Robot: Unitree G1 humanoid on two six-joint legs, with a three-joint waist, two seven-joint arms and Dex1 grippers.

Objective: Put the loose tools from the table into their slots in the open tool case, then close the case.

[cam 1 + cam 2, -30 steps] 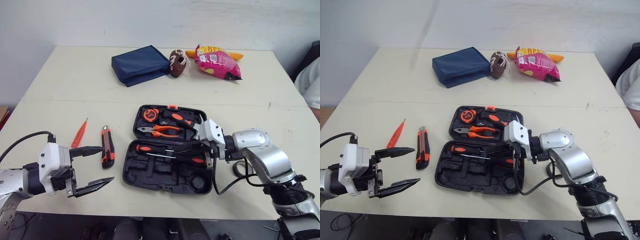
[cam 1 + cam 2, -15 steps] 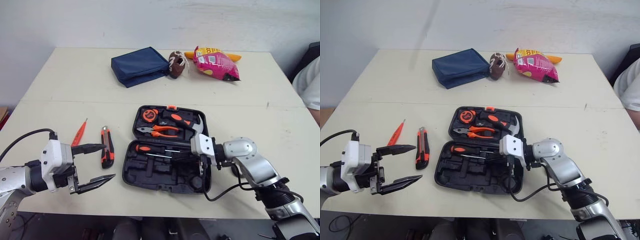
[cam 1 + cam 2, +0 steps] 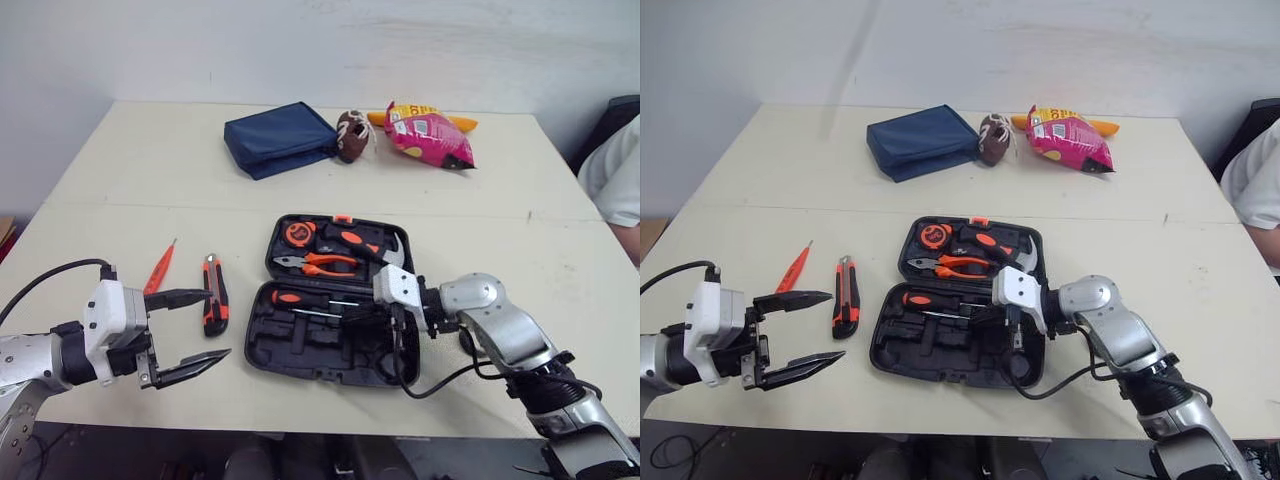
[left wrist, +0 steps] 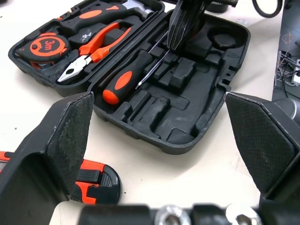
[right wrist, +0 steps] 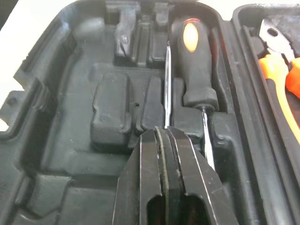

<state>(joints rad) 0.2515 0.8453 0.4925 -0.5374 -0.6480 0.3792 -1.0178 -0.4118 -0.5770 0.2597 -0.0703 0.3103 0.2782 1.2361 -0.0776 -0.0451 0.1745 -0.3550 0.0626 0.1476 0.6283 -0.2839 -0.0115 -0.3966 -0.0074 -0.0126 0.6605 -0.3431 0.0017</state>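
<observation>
A cream table (image 3: 130, 180) stands against a white wall, and the open tool case (image 3: 300, 365) lies at its middle. My right gripper (image 5: 164, 136) is down in the near half of the case, fingers pressed together on a thin screwdriver (image 5: 166, 84) just beside the larger one (image 5: 197, 61) already slotted. My left gripper (image 3: 220, 322) hangs spread wide over the front left of the table, near the loose utility knife (image 3: 214, 294) and orange tester (image 3: 158, 268).
</observation>
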